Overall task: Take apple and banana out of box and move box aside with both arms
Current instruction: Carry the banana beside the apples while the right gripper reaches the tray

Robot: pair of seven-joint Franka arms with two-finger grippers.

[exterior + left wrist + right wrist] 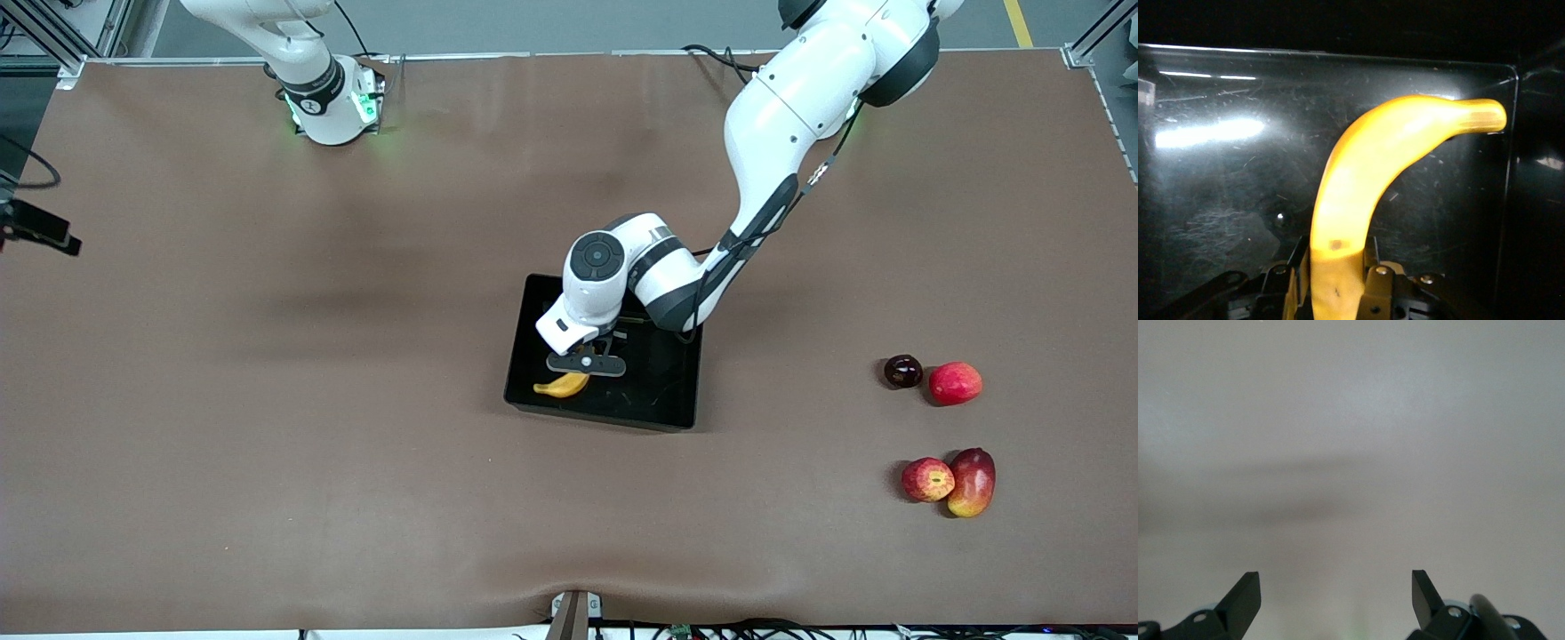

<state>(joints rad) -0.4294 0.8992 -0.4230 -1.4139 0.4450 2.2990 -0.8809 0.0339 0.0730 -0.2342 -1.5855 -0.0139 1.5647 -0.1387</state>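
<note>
The black box (662,404) lies near the middle of the table. A curved yellow banana (562,385) is inside it, at the end toward the right arm. My left gripper (585,348) reaches down into the box and is shut on the banana (1368,173). In the left wrist view the fingers (1377,283) press both sides of the banana's thick end, with the box floor (1218,200) under it. A red apple with yellow streaks (927,480) rests toward the left arm's end. My right gripper (1336,587) hangs open with nothing in it over bare table.
Beside the streaked apple lies a red-yellow mango (972,482). Farther from the front camera sit a dark plum (902,371) and another red apple (956,383). The right arm's base (331,107) stands at the table's back edge.
</note>
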